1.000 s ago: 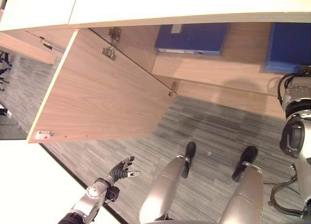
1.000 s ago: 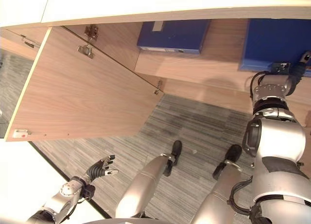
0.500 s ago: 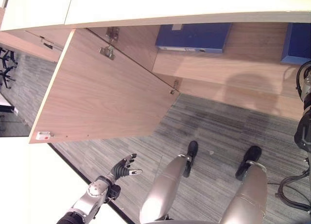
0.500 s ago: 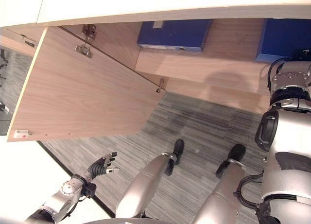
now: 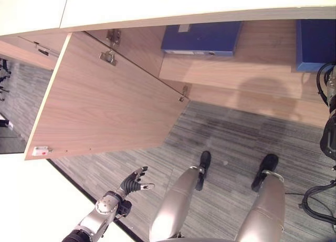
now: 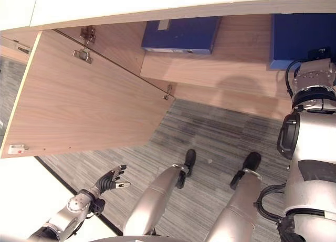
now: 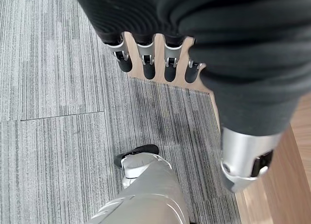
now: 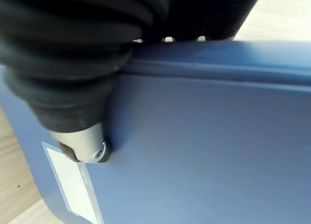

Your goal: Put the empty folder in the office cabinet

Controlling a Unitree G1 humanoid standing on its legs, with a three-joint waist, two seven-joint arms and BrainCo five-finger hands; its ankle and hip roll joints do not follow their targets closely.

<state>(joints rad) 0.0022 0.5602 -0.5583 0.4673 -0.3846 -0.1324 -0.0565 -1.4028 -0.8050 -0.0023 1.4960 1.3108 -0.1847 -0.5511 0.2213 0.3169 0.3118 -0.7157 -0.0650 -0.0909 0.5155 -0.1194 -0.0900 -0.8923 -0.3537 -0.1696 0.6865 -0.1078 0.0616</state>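
1. The blue folder (image 6: 300,40) lies inside the office cabinet (image 6: 247,69), at the right end of its wooden shelf, and the right hand (image 8: 82,146) holds it, thumb pressed on its flat cover and fingers hooked over its edge.
2. A white label (image 8: 73,178) is on the folder's cover.
3. The office cabinet is light wood with a pale top; its door (image 5: 110,100) hangs wide open to the left on metal hinges.
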